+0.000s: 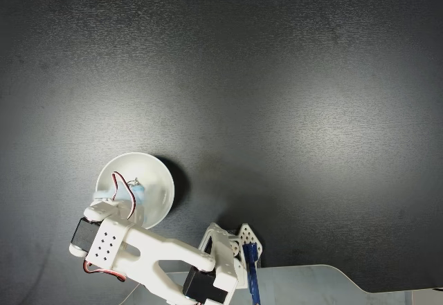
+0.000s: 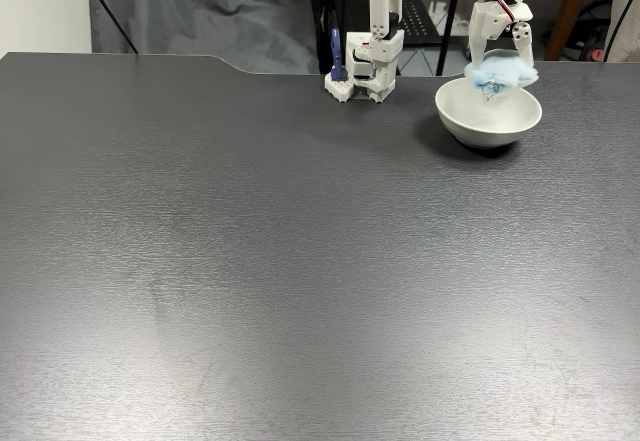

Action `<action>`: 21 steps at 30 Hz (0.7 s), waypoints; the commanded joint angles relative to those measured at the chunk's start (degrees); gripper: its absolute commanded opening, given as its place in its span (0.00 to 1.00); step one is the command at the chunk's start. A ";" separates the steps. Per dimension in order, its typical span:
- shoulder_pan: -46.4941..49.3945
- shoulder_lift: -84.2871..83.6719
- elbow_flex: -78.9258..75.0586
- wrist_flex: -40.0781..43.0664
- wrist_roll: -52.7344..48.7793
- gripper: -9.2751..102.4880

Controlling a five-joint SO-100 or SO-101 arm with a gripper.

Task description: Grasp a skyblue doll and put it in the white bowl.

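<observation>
claw [image 2: 500, 61] releasing skyblue doll [image 2: 502, 69] above white bowl [image 2: 488, 116], doll mostly arm-hidden from above.

Even overhead light falls on the dark table [image 1: 277, 77], leaving a broad soft sheen across its centre in both fixed views. The white bowl [image 1: 156, 180] gleams near overexposure and casts a compact dark shadow to its right in the top-down fixed view. Focus is sharp, with little edge distortion.

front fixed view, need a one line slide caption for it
Gripper releases the skyblue doll just above the white bowl at the far edge of the dark table.
</observation>
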 commanded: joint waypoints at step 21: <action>14.06 24.79 -18.02 0.00 0.00 0.57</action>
